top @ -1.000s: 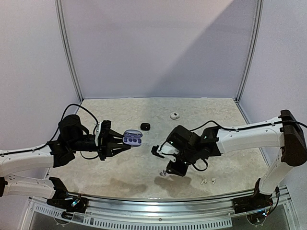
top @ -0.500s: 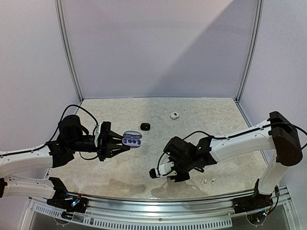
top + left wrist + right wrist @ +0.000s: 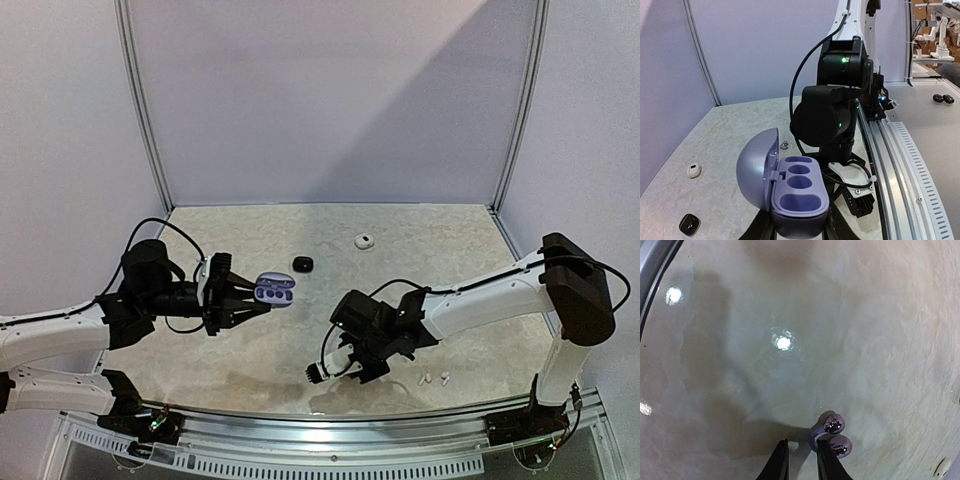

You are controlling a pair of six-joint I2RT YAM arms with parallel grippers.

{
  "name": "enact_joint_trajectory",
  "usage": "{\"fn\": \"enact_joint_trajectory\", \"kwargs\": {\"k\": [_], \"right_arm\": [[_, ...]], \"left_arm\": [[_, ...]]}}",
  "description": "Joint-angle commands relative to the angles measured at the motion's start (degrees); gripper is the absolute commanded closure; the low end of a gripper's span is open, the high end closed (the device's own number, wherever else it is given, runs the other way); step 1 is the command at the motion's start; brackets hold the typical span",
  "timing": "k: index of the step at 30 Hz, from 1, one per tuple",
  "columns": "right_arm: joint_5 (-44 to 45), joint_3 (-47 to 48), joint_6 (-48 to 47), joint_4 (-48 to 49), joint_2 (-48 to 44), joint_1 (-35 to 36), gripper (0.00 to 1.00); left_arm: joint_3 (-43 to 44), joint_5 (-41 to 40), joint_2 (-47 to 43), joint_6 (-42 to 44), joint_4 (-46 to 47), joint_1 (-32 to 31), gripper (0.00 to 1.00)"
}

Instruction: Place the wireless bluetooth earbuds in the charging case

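Observation:
My left gripper (image 3: 258, 296) is shut on the lilac charging case (image 3: 276, 289), held above the table's left side with its lid open. In the left wrist view the case (image 3: 800, 195) shows empty wells, its domed lid (image 3: 756, 167) tipped back to the left. My right gripper (image 3: 317, 371) is low over the table near the front edge. In the right wrist view its jaws (image 3: 802, 460) stand a narrow gap apart with only table between them. Two dark purplish earbuds (image 3: 836, 434) lie together just outside the right finger (image 3: 826, 460), touching it or nearly so.
A white stemmed pair of earbuds (image 3: 432, 379) lies near the front edge, right of my right gripper. A small black item (image 3: 302, 263) and a small white one (image 3: 364, 240) lie toward the back. The metal rail (image 3: 340, 425) runs along the near edge.
My right arm has swung toward the near edge and dropped to the table, with its jaws drawing closer together. The left arm and the case have stayed still.

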Motion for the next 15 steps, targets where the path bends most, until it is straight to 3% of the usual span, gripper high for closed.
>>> {"fn": "enact_joint_trajectory", "kwargs": {"k": [1,15], "right_arm": [[0.5,1.6,-1.2,0.0,1.8,0.5,0.79],[3.9,4.2,-1.8,1.5,4.2,-0.1,0.79]], "left_arm": [[-0.2,-0.3,-0.3,0.7,-0.8,0.7,1.0],[-0.2,-0.1,-0.4,0.7,-0.9,0.7,1.0]]}}
